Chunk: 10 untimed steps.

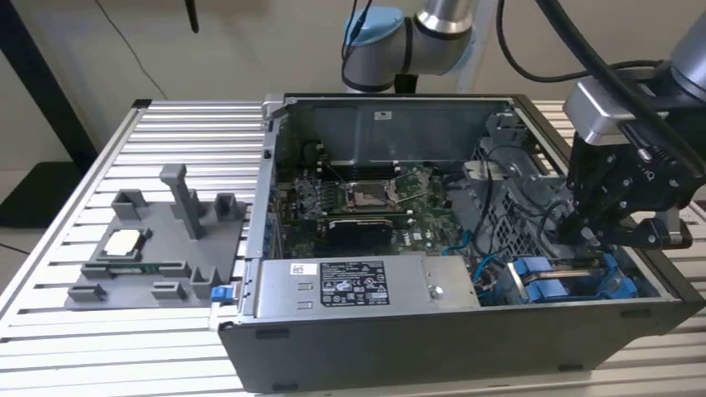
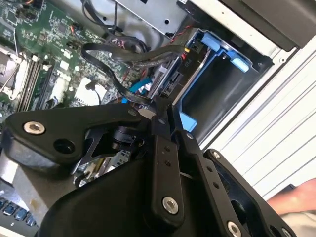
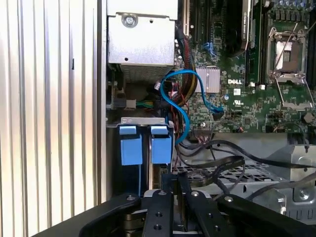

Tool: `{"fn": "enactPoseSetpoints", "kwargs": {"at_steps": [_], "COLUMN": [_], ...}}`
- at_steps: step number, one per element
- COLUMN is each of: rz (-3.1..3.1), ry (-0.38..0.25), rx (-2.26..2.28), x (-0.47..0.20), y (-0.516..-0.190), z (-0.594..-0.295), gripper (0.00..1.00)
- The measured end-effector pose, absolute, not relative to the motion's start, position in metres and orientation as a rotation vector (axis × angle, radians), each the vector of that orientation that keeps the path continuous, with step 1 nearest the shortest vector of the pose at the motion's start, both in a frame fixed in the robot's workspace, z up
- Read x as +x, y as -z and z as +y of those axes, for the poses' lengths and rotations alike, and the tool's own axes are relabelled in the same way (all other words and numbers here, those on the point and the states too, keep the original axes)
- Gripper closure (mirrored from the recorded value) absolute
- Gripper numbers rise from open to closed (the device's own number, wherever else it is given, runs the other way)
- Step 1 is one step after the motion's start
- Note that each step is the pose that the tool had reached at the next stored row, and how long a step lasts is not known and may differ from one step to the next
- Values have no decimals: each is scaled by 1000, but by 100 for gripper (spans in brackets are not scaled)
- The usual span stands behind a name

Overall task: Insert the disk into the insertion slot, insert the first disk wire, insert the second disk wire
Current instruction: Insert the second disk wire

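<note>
1. Saw the disk (image 1: 551,285) in its blue frame, down in the insertion slot (image 3: 142,120), at the computer case (image 1: 331,356) corner on the exterior view's right.
2. Found the gripper (image 2: 160,107) just beside the disk, fingers pinched together.
3. Spotted a black wire (image 2: 108,49) ending at the fingertips, nipped between them.
4. Noticed a blue wire (image 3: 182,79) curled over the green board (image 3: 247,98).

Power-supply box label (image 1: 353,284) print unreadable; white lettering on motherboard (image 3: 247,103).
</note>
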<state>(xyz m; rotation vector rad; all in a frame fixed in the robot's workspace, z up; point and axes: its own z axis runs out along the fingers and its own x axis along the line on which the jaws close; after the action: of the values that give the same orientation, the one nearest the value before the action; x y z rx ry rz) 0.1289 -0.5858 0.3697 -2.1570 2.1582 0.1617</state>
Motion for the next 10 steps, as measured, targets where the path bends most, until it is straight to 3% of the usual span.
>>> {"fn": "enactPoseSetpoints", "kwargs": {"at_steps": [10], "rz": [2153], "ry": [-171], "rx": [-2152], "x": [129], "y": [-365], "z": [-586], "gripper": [84]}}
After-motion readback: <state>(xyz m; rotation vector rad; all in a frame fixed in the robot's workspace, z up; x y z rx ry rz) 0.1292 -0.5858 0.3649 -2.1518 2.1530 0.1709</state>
